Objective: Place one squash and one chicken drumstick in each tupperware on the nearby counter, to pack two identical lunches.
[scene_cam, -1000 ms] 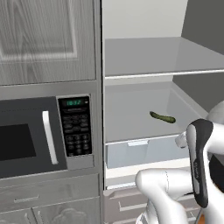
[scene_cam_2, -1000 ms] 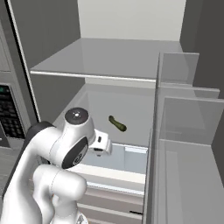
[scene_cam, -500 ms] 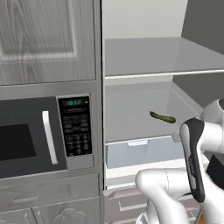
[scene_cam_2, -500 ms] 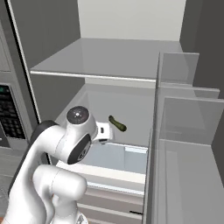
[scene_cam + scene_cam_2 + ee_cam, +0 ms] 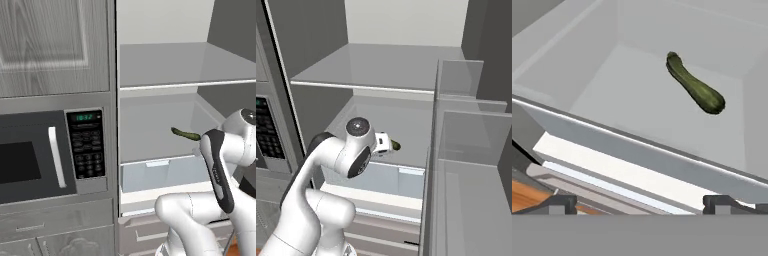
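A small elongated green squash [image 5: 694,90] lies on the white floor of the fridge's lower compartment, also seen as a squash [image 5: 185,134] from the left and as a squash [image 5: 396,145] half hidden behind my hand. My gripper [image 5: 641,205] is open and empty. It hovers in front of the compartment's front wall, short of the squash and pointing at it. From the right, the gripper [image 5: 384,143] sits level with that shelf. The chicken drumstick, the tupperware and the counter are out of view.
A glass shelf [image 5: 170,65] spans the fridge above the squash. A pale drawer front [image 5: 155,175] runs below the compartment. A microwave [image 5: 40,160] is set into grey cabinets on the left. The open fridge door's clear bins [image 5: 471,165] stand close on the right.
My hand has risen and moved forward toward the squash. The jaws have stayed open and the squash has not moved.
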